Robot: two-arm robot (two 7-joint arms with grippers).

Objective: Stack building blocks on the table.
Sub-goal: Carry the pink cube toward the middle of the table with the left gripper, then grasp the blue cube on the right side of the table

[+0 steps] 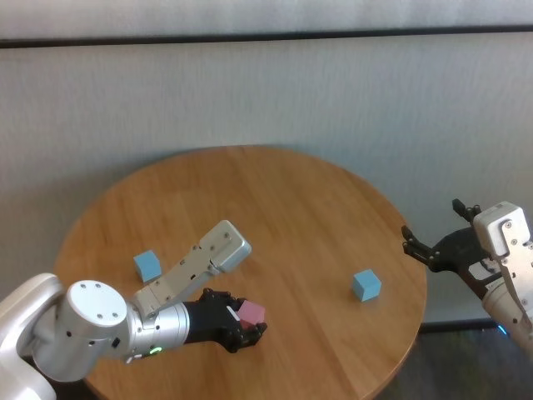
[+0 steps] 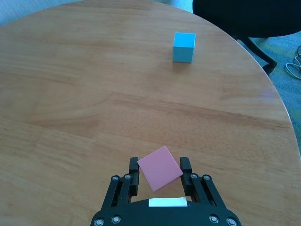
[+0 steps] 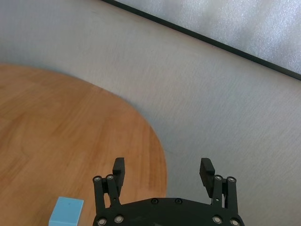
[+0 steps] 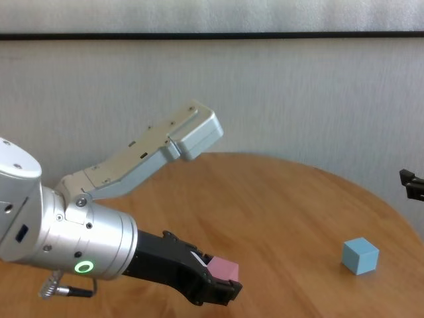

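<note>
The pink block sits turned at an angle between the black fingers of my left gripper, which is opening around it low over the near part of the table. The left wrist view shows the pink block with a finger on either side. One light blue block rests on the table to the left, behind my left forearm. The other light blue block stands alone at the right. My right gripper hangs open and holds nothing, just beyond the table's right edge.
The round table's edge curves close on the right, with grey floor beyond it. A dark legged object and loose cables lie past that edge. A grey wall stands behind the table.
</note>
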